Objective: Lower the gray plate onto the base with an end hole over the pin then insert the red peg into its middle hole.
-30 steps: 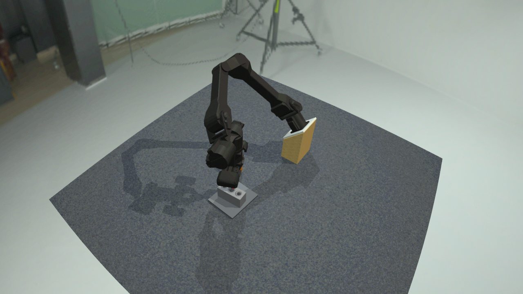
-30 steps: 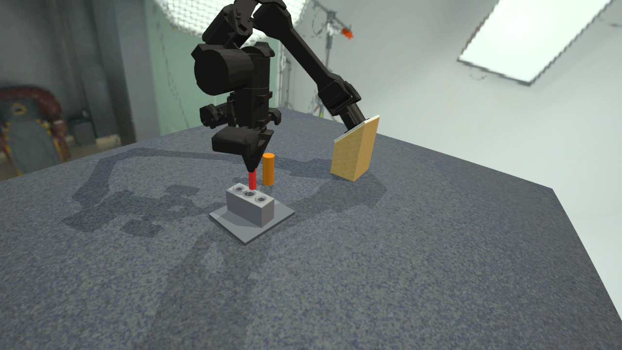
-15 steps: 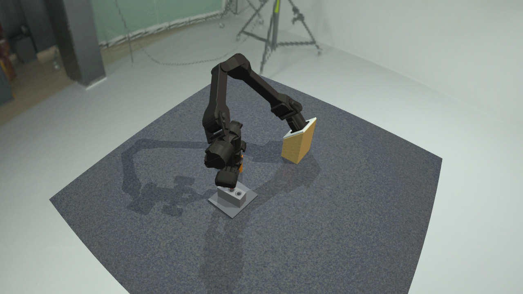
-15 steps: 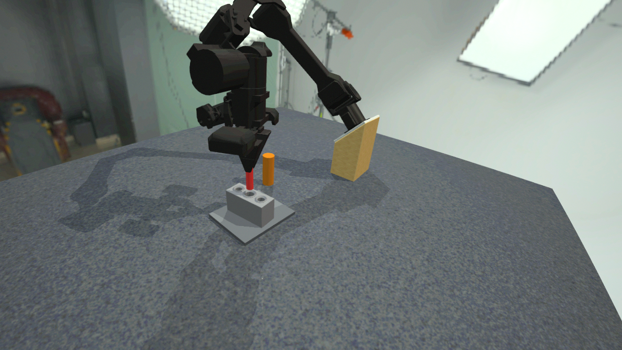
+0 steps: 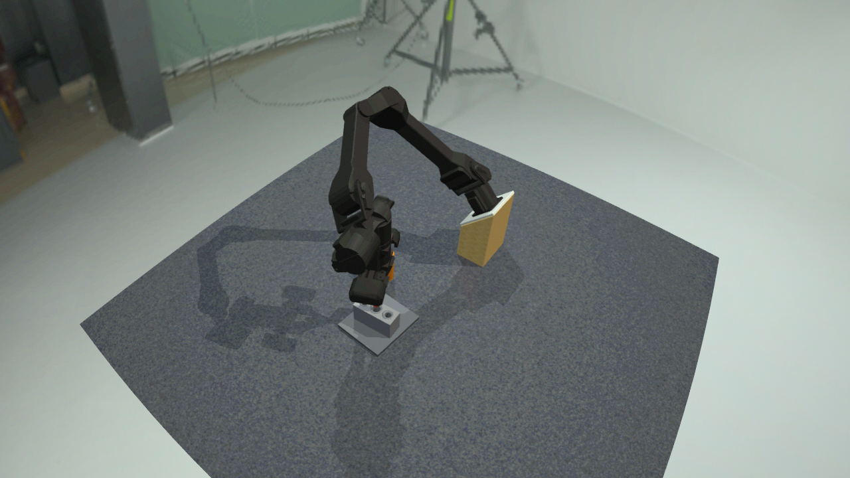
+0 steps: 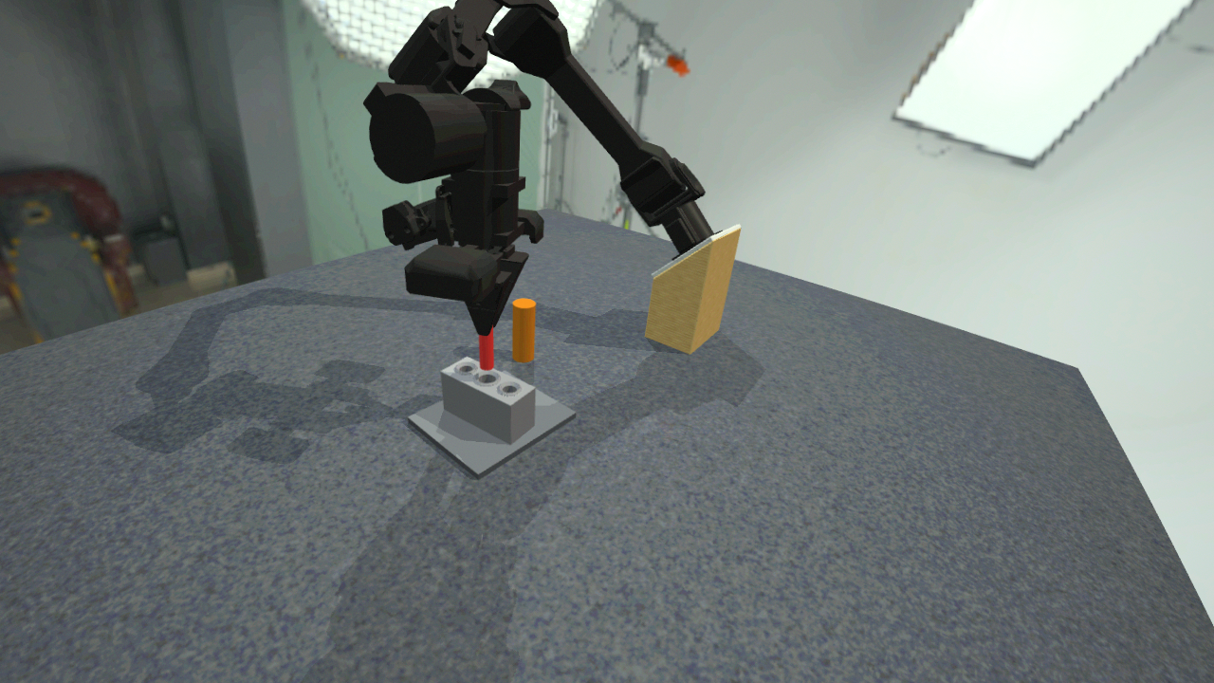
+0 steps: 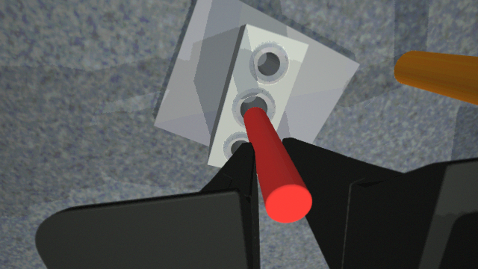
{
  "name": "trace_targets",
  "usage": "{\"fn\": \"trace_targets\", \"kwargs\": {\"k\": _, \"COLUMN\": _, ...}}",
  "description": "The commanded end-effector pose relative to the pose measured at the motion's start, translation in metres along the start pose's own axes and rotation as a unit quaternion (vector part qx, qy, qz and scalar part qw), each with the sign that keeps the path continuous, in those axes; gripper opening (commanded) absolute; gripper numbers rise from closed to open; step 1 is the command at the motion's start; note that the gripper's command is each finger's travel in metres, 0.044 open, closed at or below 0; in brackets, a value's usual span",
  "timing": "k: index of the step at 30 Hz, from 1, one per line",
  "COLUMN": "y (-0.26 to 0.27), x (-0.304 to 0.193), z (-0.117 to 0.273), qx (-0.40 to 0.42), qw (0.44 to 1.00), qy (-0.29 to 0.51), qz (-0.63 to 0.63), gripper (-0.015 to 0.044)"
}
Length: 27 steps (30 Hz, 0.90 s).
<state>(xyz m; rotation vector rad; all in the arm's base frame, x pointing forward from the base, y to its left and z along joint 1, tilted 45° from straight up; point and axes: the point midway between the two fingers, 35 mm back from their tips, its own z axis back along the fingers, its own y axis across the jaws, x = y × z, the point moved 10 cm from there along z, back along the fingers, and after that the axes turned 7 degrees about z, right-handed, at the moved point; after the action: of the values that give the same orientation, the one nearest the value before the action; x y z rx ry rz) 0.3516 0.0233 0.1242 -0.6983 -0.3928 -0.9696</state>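
Note:
The gray plate [image 5: 373, 322] [image 6: 475, 409] [image 7: 258, 34], a block with three holes along its top, lies level on the square base [image 5: 378, 347] [image 6: 479, 458] [image 7: 325, 78]. No pin shows; I cannot tell which end hole is over it. My gripper [image 6: 486, 329] [image 7: 267, 150] is shut on the red peg [image 6: 486, 349] [image 7: 269, 153], which it holds near upright above the plate. The peg's lower end is just over the middle hole and overlaps its near side in the wrist view; it looks not inside. In the top view the fingers are mostly hidden.
An orange cylinder [image 5: 392, 267] [image 6: 524, 333] [image 7: 437, 72] stands behind the base, close to the gripper. The arm's wooden pedestal [image 5: 484, 238] [image 6: 691, 297] stands farther right and back.

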Motion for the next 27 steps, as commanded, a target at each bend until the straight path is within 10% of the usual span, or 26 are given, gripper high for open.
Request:
{"fn": "trace_targets", "kwargs": {"k": 1, "y": -0.001, "x": 0.000, "z": 0.000, "qx": -0.002, "qw": 1.000, "qy": -0.002, "qz": 0.002, "gripper": 0.0000}}
{"fn": "trace_targets", "kwargs": {"k": 27, "y": -0.002, "x": 0.000, "z": -0.013, "qx": -0.002, "qw": 1.000, "qy": -0.001, "qz": 0.001, "gripper": 0.0000}}
